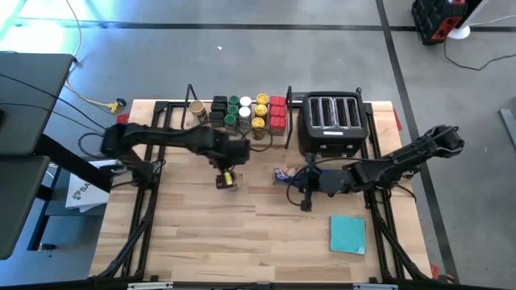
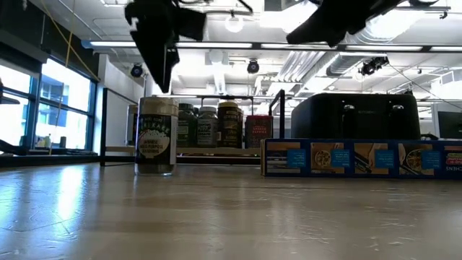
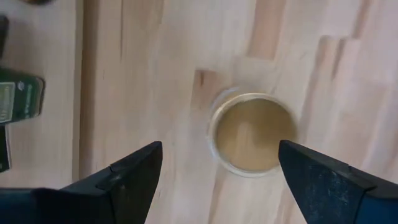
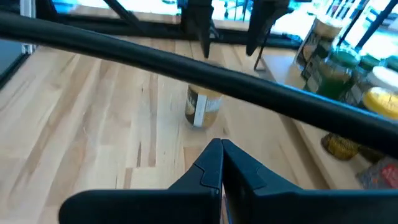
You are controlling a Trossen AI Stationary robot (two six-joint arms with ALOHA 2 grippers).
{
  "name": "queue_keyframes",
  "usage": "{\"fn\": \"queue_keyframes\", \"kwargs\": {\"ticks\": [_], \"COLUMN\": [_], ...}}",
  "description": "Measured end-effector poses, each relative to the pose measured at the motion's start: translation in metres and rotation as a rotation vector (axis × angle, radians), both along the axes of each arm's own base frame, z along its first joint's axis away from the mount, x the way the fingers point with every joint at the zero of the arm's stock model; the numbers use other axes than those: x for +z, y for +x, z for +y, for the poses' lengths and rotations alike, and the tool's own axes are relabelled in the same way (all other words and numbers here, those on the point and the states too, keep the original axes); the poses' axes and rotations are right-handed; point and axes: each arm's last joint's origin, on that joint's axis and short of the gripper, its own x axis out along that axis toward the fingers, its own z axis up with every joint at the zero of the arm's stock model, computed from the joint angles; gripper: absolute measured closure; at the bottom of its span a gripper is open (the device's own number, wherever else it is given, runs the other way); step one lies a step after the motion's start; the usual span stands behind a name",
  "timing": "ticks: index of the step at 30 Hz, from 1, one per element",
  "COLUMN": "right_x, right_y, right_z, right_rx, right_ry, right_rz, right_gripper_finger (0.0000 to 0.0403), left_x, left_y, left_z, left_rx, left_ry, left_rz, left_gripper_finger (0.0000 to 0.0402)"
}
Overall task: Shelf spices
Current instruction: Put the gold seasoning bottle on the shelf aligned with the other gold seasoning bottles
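One tan-lidded spice jar (image 3: pixel 252 134) directly below open left end effector (image 3: pixel 217 171), untouched; right end effector (image 4: pixel 222 163) closed, nearby

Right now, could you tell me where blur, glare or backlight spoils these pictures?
Left wrist view: the tan-lidded jar is softly blurred. Low view: bright ceiling lights silhouette the left gripper above that jar. Right wrist view: an out-of-focus dark cable crosses the frame. High view: glare on the floor, top left.
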Motion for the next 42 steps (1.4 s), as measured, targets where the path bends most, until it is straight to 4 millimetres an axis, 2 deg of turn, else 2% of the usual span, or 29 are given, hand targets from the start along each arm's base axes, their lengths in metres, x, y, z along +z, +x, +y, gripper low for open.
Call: {"fn": "queue_keyframes", "kwargs": {"ticks": [4,8,18,23,35,39,42], "right_x": [-0.006,-0.015,-0.041,-0.046,-0.044,-0.044,-0.044], "right_y": [-0.003,-0.008,-0.019,-0.023,-0.023,-0.023,-0.023], "right_z": [0.001,0.003,0.008,0.010,0.013,0.013,0.014], "right_rx": [-0.012,-0.010,-0.014,-0.013,-0.014,-0.014,-0.014], "right_ry": [0.015,0.026,0.046,0.061,0.027,0.028,0.029], "right_rz": [0.054,0.076,0.041,0.018,-0.003,-0.006,-0.008], "right_gripper_finger": [0.0403,0.0403,0.0403,0.0403,0.0403,0.0403,0.0403], "left_x": [-0.012,-0.022,-0.027,-0.030,-0.021,-0.012,-0.011], "left_y": [0.014,0.019,0.021,0.020,0.018,0.016,0.014], "left_z": [0.004,0.006,0.007,-0.002,-0.005,-0.009,-0.017], "left_rx": [-0.010,0.004,0.070,0.090,0.160,0.094,0.006], "left_ry": [-0.020,-0.132,-0.158,-0.176,-0.132,-0.144,-0.091], "left_rz": [0.090,0.125,0.140,0.152,0.125,0.093,0.096], "left_gripper_finger": [0.0086,0.0086,0.0086,0.0086,0.0086,0.0086,0.0086]}}
